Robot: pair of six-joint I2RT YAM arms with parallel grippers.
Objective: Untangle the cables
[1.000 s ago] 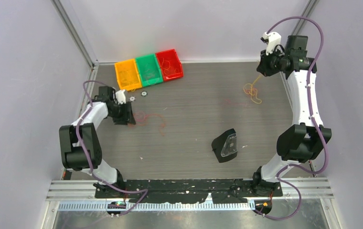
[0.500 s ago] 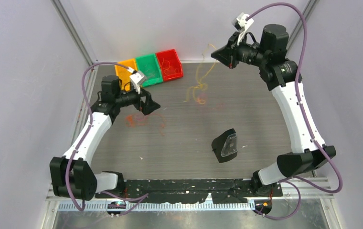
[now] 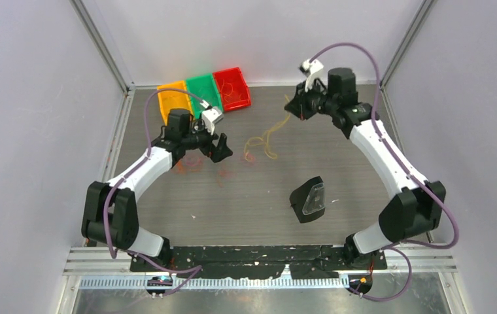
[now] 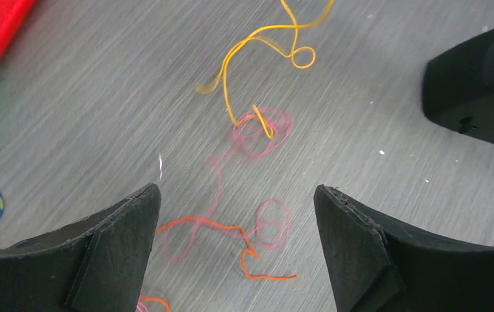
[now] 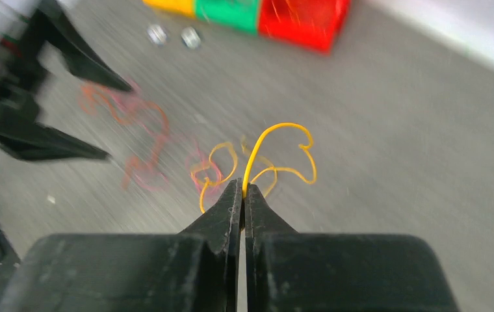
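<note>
The cables are thin loose strands. My right gripper (image 3: 293, 108) (image 5: 242, 186) is shut on the yellow cable (image 5: 277, 130), which hangs from it in loops (image 3: 267, 139) down to the table. At its lower end the yellow cable (image 4: 257, 36) crosses a pink coil (image 4: 257, 133). Pink and orange cables (image 3: 193, 163) lie on the table under my left arm. My left gripper (image 3: 223, 149) (image 4: 236, 190) hovers open over an orange strand (image 4: 231, 229), with nothing between its fingers.
Orange (image 3: 172, 99), green (image 3: 201, 88) and red (image 3: 231, 88) bins stand in a row at the back left. A black object with a clear face (image 3: 308, 199) sits right of centre. Two small round discs (image 5: 173, 36) lie near the bins.
My right arm swung from the far right to the middle, carrying the yellow cable with it. My left gripper opened, lifted off the red strands and moved right.
</note>
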